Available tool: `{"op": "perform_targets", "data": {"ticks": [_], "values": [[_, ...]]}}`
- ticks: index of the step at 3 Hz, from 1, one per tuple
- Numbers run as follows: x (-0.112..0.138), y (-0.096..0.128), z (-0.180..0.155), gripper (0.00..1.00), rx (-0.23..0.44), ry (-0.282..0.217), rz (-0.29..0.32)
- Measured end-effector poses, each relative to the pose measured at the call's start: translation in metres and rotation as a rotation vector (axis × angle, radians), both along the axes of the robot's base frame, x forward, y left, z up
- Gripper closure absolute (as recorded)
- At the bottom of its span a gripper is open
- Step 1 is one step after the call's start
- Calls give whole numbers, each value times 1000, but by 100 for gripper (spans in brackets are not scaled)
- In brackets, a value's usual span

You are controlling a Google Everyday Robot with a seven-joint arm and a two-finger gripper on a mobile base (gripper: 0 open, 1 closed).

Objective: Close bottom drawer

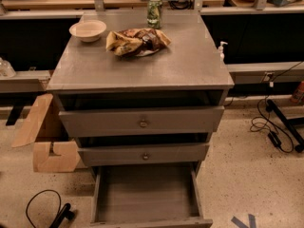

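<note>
A cardboard box [47, 144] lies left of the cabinet [142, 68]. The bottom drawer [145, 194], lowest of 3, is pulled far out toward the camera, with its front running left to right. The gripper is outside the view, so its state cannot be told. I think the push must go straight back into the cabinet.

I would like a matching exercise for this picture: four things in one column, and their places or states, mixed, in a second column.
1. bowl
2. can
3. bottom drawer
4. cardboard box

A. pulled out, empty
B. on the floor, left of the cabinet
C. on the cabinet top, far left
D. on the cabinet top, rear middle

Pairs: 1-C, 2-D, 3-A, 4-B. The gripper is not in view.
</note>
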State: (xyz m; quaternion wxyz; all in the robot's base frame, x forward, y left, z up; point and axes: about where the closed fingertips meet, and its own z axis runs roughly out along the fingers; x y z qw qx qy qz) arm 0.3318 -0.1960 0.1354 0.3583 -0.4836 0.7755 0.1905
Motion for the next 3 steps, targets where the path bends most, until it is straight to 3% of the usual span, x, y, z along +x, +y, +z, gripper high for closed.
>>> {"op": "perform_targets", "data": {"ticks": [1, 3], "values": [[5, 22, -31, 100, 59, 11, 11], [59, 48, -38, 100, 131, -65, 55]]}}
